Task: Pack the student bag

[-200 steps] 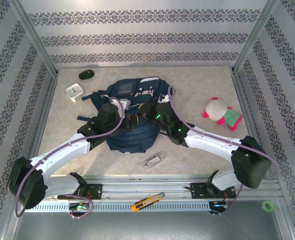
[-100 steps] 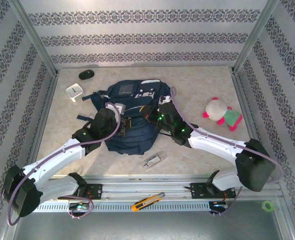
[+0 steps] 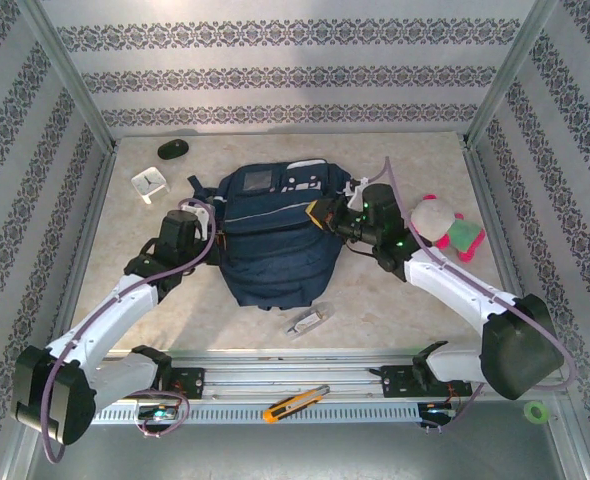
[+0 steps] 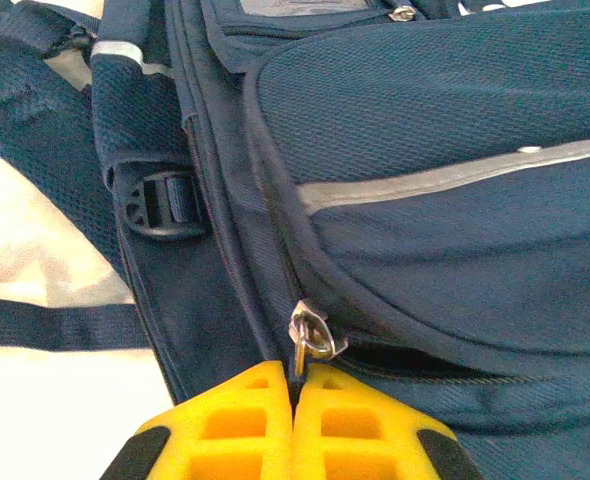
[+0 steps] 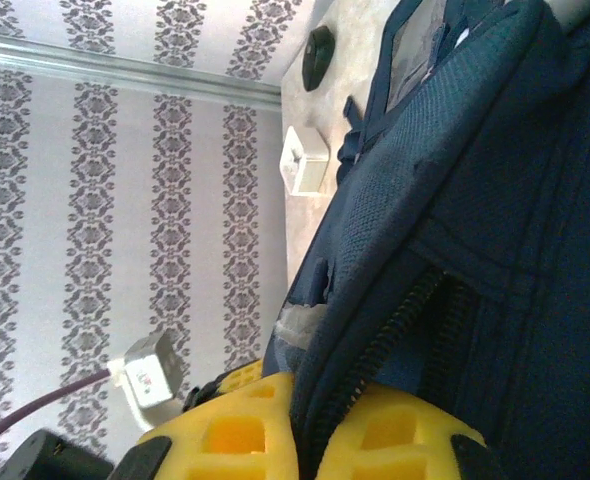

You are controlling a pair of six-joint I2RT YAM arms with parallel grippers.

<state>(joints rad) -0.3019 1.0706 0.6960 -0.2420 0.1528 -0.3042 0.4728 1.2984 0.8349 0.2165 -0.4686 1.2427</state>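
Observation:
The student bag [image 3: 275,250] lies in the middle of the table, dark navy with a thin light stripe across its front. At its left side my left gripper [image 3: 213,215] is shut. In the left wrist view the yellow fingertips [image 4: 297,385] pinch a metal zipper pull [image 4: 310,335] where the zip still gapes a little. My right gripper [image 3: 325,213] is at the bag's upper right. In the right wrist view it [image 5: 320,400] is shut on the bag's fabric edge [image 5: 375,300] along the zipper teeth.
A white square box [image 3: 148,183] and a black oval object [image 3: 173,149] sit at the back left. A pink, white and green plush toy [image 3: 445,228] lies right of the bag. A clear small item [image 3: 310,320] lies near its bottom. A yellow utility knife [image 3: 295,402] rests on the front rail.
Both grippers have moved apart from the bag's middle, the left to its left side, the right to its upper right. The bag's front panel now is uncovered and held up at its upper right by my right gripper.

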